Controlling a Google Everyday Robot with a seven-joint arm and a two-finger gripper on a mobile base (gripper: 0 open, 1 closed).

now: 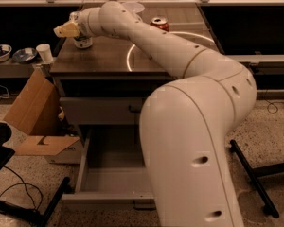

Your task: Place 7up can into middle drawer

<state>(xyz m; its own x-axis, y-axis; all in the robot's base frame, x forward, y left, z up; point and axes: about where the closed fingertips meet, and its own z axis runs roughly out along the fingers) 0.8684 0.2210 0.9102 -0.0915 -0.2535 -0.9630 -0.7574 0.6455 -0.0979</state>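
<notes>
7up can (83, 42), camera view: upright at far left of cabinet top (104, 60), not yet lifted. Gripper (67, 30) just beside and partly over it, pointing left; whether spread, pressed together or pinching, cannot tell. Orange-red can (158, 23) farther right, well apart. Upper drawer front (99, 110) closed. Middle drawer (104, 196) near and low, already pulled open, without the can. Judged remaining: secure grasp, carry down, release inside drawer.

words we can read: none, we find no clear letters anywhere
can (84, 42): we cannot read its label
gripper (67, 30): just beside the can, over the back left of the cabinet top (104, 59); we see no writing on it
</notes>
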